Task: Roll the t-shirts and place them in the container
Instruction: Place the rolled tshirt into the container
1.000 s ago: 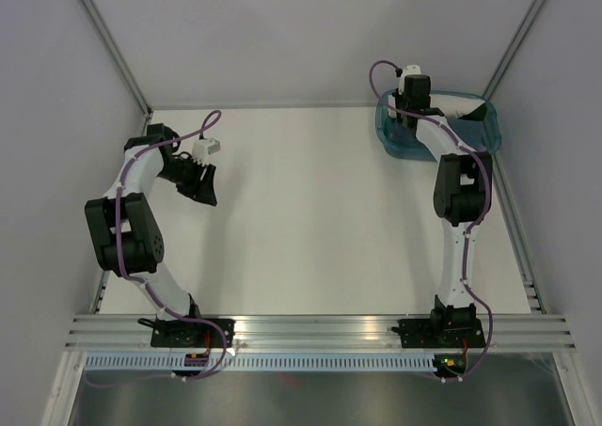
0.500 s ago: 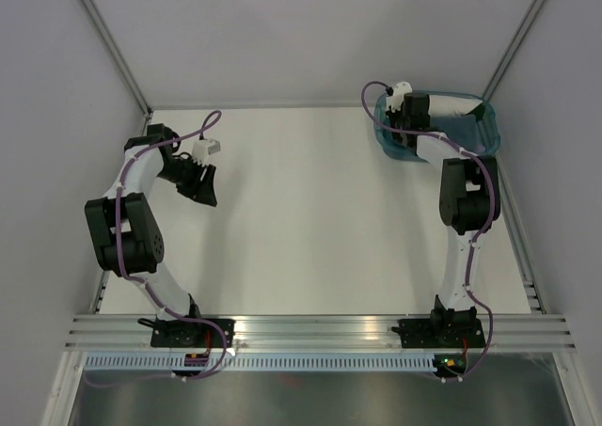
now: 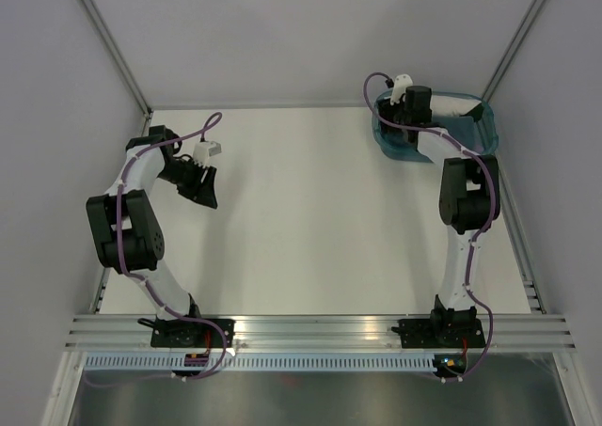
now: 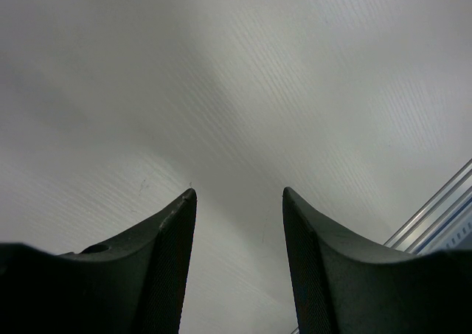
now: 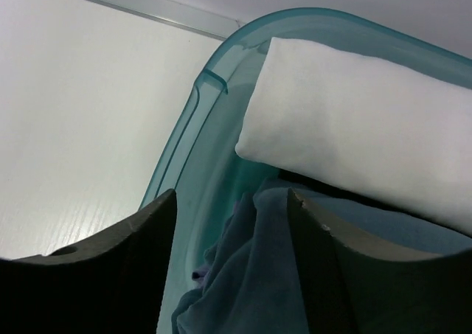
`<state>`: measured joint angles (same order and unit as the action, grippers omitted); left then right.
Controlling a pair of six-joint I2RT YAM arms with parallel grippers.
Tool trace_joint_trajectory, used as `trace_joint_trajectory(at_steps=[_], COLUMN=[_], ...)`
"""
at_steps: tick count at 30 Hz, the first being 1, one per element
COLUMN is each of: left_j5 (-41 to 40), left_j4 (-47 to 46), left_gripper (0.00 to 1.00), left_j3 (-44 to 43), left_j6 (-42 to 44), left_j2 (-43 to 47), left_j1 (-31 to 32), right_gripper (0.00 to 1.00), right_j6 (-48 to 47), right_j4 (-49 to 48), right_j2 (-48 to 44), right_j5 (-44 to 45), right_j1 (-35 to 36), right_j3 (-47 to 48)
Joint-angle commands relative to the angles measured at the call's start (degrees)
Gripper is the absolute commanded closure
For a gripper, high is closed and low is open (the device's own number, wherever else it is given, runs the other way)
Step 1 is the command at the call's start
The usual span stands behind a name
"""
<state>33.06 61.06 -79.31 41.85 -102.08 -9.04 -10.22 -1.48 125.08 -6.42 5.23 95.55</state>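
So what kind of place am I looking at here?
Probably a robotics lab test cell: two robot arms bolted to an aluminium rail, a white table walled by plain grey panels, and a teal basket holding t-shirts.

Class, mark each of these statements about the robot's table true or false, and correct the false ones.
1. The white bundle lies in the teal basket. True.
2. The left gripper holds a t-shirt. False: its jaws stand open and empty over the table.
3. The right gripper is at the basket, jaws apart. True.
4. The basket stands at the table's near left corner. False: it stands at the far right corner.
5. The slate-blue shirt is spread flat on the table. False: it lies crumpled in the basket.
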Motion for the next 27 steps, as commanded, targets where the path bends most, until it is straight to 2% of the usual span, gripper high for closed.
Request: trace_joint_trajectory(at_steps=[1,2,7,13,16,17,23,27], left_j5=[0.69,0.69,0.87,1.48,1.22,1.22,1.74,1.31], left_j4=[0.29,0.29,0.29,0.38,0.38,0.38,0.38,0.47], left_gripper=[0.44,0.44,0.44,0.44,0.44,0.44,0.44,0.44], left_j3=[-0.50,-0.41,-0.15,-0.41,-0.15,-0.06,-0.15,-0.15], left_j6=[1.75,1.75,2.19,2.01,2.01,1.93,1.66,1.57], left_j2=[-0.57,-0.57,-0.40,0.22,0.31,0.31,-0.05,-0.40], left_j1=[-0.37,-0.37,-0.28,-0.37,-0.28,-0.37,-0.37,-0.37], right_gripper=[0.30,0.26,0.24,0.30,0.36,0.41,0.41,0.40], right_j6=[1.78,2.39,9.49,16.71,20.05,20.76,22.18,19.45], right_j4=[1.21,0.95,0.86,1.30,3.23,4.10,1.92,2.71], right_j2=[-3.51,-4.74,-14.58,-23.91,-24.36,-24.01,-20.14,-18.99], right_j5=[-2.55,-2.38,-2.90,2.53,3.52,2.73,-5.25,-6.59], right_j1=[-0.31,-0.75,-4.09,-12.17,-17.09,-19.71,-26.85,-27.38], right_j3=[1.05,0.70,-4.47,-16.42,-19.60,-19.87,-20.31,-17.85])
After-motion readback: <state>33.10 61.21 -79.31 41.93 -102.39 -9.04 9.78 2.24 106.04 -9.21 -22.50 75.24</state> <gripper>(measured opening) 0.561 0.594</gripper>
